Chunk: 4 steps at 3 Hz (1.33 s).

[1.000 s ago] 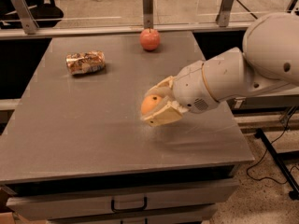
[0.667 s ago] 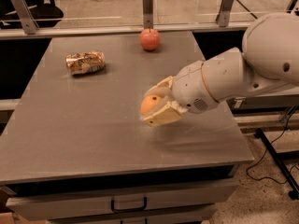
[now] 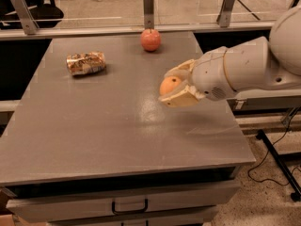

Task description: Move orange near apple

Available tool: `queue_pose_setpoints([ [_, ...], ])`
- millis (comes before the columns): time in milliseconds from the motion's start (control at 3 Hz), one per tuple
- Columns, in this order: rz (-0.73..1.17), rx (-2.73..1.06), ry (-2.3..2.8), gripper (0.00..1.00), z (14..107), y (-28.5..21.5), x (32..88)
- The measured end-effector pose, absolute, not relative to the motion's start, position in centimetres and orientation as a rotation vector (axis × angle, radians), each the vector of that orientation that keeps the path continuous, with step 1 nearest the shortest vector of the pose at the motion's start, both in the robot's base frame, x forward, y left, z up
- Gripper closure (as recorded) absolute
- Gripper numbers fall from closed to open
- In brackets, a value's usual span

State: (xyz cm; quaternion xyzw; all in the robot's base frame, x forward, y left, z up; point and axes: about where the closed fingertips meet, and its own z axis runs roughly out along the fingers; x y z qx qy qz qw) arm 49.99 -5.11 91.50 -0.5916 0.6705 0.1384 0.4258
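Observation:
The orange (image 3: 169, 85) is a small yellow-orange fruit held between the cream fingers of my gripper (image 3: 174, 86), a little above the grey table (image 3: 117, 126) at its right side. The gripper is shut on it and reaches in from the right on a white arm (image 3: 244, 69). The apple (image 3: 150, 40) is pinkish-red with a short stem. It stands at the table's far edge, up and to the left of the gripper, well apart from the orange.
A crumpled drink can (image 3: 85, 63) lies at the table's far left. Metal posts (image 3: 148, 6) and a rail run behind the far edge. A drawer with a handle (image 3: 129, 206) sits under the front edge. Cables lie on the floor at right.
The gripper with the orange has moved up and away, toward the far edge and the apple. The apple and can have not moved.

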Motion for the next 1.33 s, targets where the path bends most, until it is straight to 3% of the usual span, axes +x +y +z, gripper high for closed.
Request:
queue_pose_setpoints([
  [667, 0.120, -1.340, 1.607, 1.00, 96.1, -10.9, 61.8],
  [1333, 0.100, -1.323, 1.576, 1.00, 98.3, -11.1, 62.5],
])
